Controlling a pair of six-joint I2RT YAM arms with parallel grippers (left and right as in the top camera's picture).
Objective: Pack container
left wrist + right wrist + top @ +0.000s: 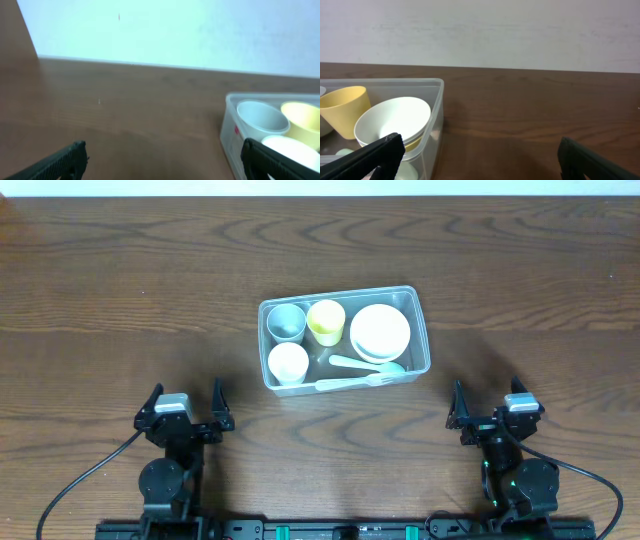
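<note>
The clear plastic container stands on the wooden table at centre, close to both grippers. It holds a grey cup, a yellow cup, a white cup, stacked pale bowls and pale utensils. The container's left end shows in the left wrist view with the grey cup; its right end shows in the right wrist view with the bowls. My left gripper and right gripper are open and empty near the front edge.
A pale wall rises behind the table's far edge. Black cables run from both arm bases along the front.
</note>
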